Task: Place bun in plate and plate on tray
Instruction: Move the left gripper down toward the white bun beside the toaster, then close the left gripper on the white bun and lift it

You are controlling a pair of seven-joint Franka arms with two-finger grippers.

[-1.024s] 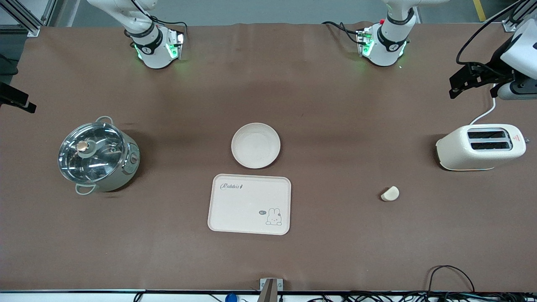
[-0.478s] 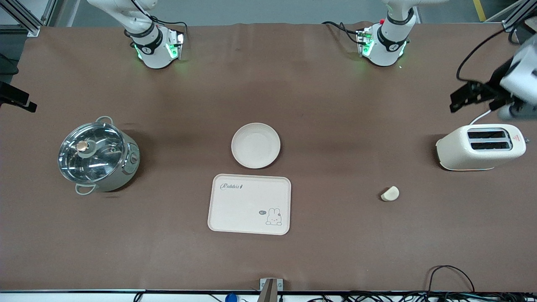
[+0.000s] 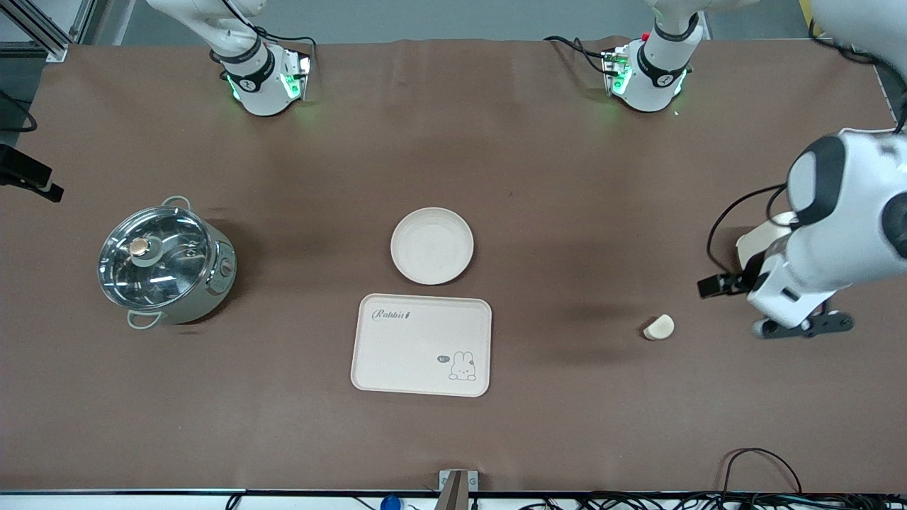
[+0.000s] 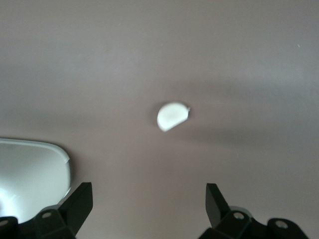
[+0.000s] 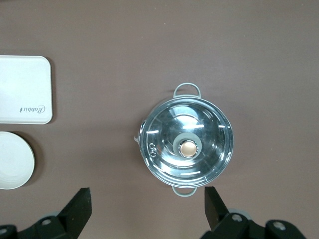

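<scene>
The bun (image 3: 659, 326) lies alone on the brown table toward the left arm's end; in the left wrist view the bun (image 4: 173, 115) is ahead of the fingers. My left gripper (image 3: 764, 306) hangs beside it, over the table in front of the toaster, open and empty (image 4: 149, 188). The round cream plate (image 3: 431, 246) sits mid-table. The Rabbit tray (image 3: 421, 345) lies just nearer the front camera, apart from it. My right gripper (image 5: 147, 191) waits high over the table by the pot, open and empty.
A steel pot with a glass lid (image 3: 164, 262) stands toward the right arm's end. A white toaster (image 3: 762, 237) is mostly hidden by the left arm; its corner shows in the left wrist view (image 4: 30, 174). Cables (image 3: 751, 460) lie at the table's near edge.
The left arm has swung in from the table's end and come down beside the bun, now covering most of the toaster. The right arm has barely moved.
</scene>
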